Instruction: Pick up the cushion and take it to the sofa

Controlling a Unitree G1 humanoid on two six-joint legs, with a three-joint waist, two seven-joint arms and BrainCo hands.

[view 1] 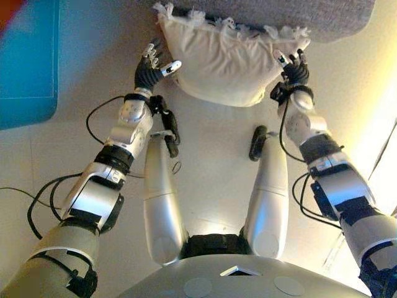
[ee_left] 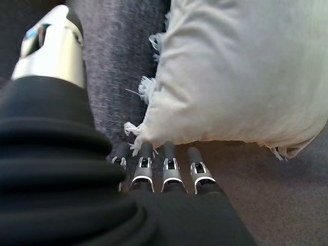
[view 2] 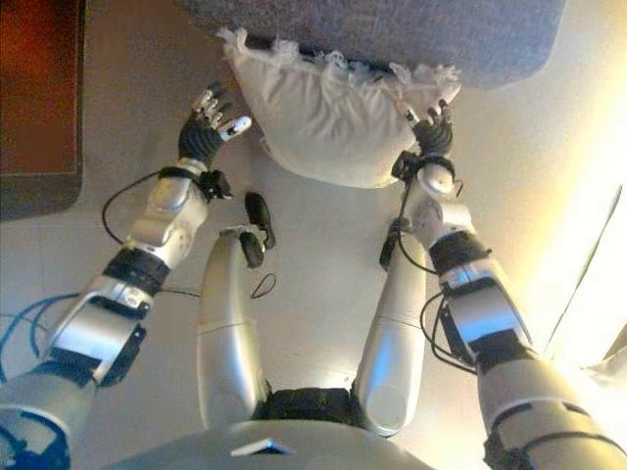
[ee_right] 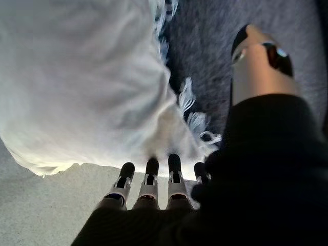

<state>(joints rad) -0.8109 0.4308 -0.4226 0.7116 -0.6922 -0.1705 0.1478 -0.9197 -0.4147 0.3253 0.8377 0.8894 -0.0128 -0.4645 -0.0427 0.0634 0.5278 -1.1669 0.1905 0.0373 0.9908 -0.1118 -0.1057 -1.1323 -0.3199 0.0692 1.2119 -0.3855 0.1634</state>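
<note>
Cushion (view 1: 226, 62), cream with a frilled edge, leans against the front of the grey sofa (view 1: 298, 15), its upper edge on the sofa's rim and its lower bulge hanging toward the pale floor (view 1: 211, 136). Left hand (view 1: 151, 67) is at the cushion's left side, its fingers (ee_left: 171, 171) straight and relaxed, their dark tips just short of the cushion's corner; the thumb stands apart and grasps nothing. Right hand (view 1: 293, 69) is at the cushion's right side, its fingers (ee_right: 148, 179) likewise extended, tips against the cushion's lower edge, thumb clear of the fabric. Whether the right hand's tips press into the cushion or merely meet it is hard to tell. Off to the left of the cushion, beyond the left hand, lies a blue mat-like surface (view 1: 28, 62).
</note>
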